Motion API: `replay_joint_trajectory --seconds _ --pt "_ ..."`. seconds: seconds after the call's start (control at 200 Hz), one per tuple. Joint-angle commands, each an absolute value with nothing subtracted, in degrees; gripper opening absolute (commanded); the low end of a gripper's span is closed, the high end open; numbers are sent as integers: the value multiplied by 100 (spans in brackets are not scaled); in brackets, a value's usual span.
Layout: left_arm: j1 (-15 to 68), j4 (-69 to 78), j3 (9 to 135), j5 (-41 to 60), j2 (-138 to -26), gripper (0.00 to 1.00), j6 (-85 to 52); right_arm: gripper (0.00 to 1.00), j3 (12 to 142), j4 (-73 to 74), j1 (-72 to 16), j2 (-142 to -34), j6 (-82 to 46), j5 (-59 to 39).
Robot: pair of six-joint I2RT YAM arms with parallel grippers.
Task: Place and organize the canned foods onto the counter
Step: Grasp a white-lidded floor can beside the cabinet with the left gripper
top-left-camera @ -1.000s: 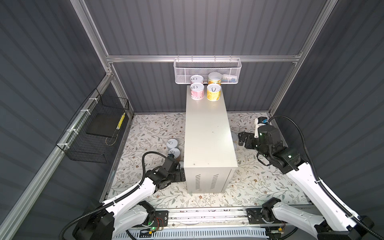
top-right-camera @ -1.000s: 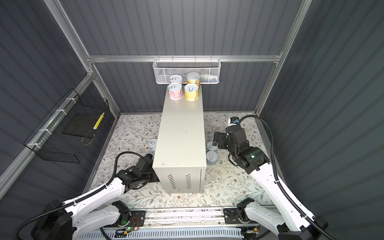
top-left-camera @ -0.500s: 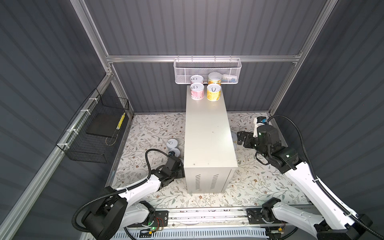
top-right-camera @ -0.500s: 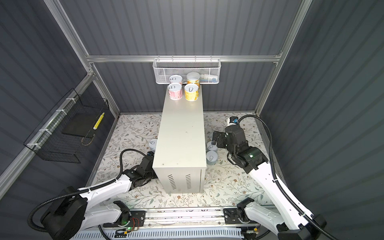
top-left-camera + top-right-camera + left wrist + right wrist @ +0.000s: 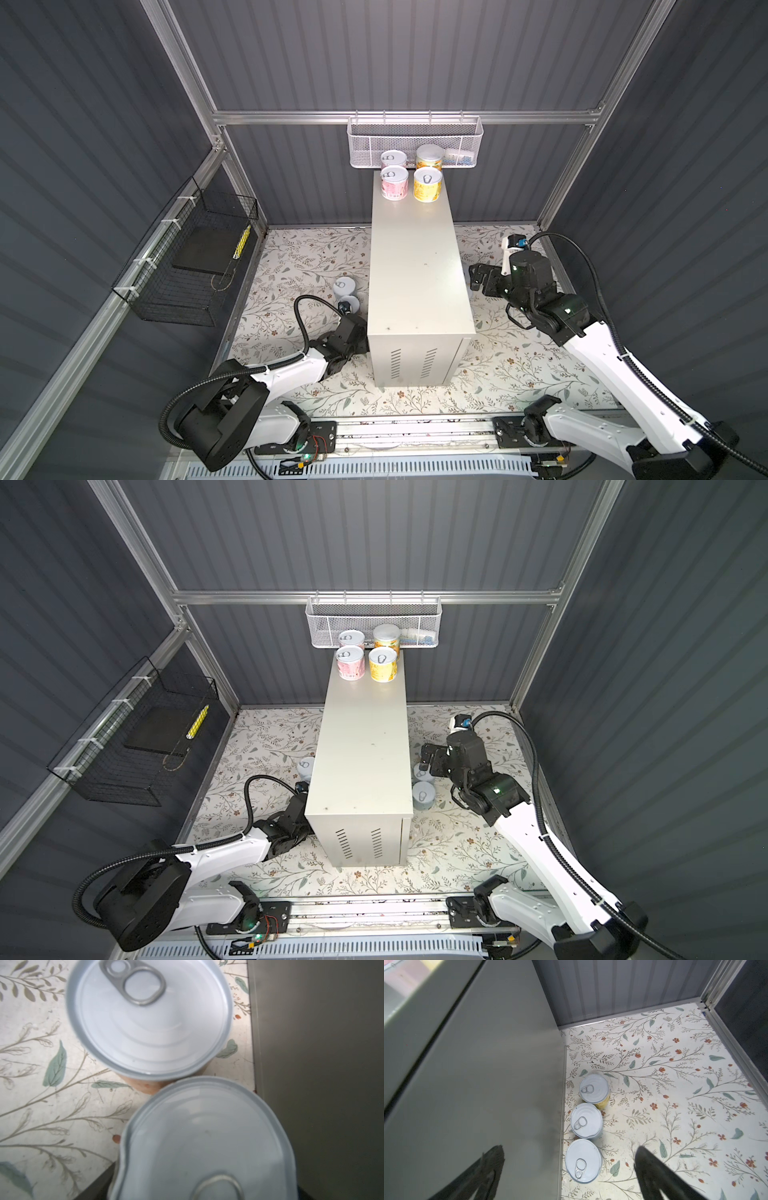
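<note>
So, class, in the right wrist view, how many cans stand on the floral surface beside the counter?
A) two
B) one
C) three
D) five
C: three upright cans stand in a row on the floral surface along the counter.

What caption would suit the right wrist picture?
Three lidded cans stand in a row on the floral surface beside the counter, seen between open jaws.

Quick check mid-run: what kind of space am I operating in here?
Probably a staged robot test booth, not a real kitchen: dark corrugated wall panels on an aluminium frame, a floral-patterned floor, and a cream metal box serving as the counter for cans.
</note>
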State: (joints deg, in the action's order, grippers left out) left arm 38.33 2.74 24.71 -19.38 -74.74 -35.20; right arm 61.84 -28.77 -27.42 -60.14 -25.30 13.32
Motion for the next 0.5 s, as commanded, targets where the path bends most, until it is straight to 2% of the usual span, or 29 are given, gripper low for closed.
replay_joint_trajectory --seconds 0.0,0.165,0.295,0.34,0.435,0.495 --pt "3841 404 2424 -2344 -7533 84 -3592 99 6135 -2714 -2719 -6088 -2496 1196" --pt "3858 207 2321 -2523 -7261 70 -3666 99 6140 -2620 -2722 -6167 -2428 1168" --pt "3858 -27 2275 -2527 -6859 46 -3766 99 6152 -2574 -2722 -6261 -2389 1173" --pt "3858 -282 2396 -2544 -6765 26 -3817 99 6152 -2559 -2717 -6289 -2389 1157" --pt "3858 -871 2715 -2516 -6592 0 -3753 99 6152 -2522 -2710 -6308 -2374 1126" --pt "3858 -1355 2967 -2476 -6446 0 -3700 99 6168 -2522 -2715 -6308 -2373 1136"
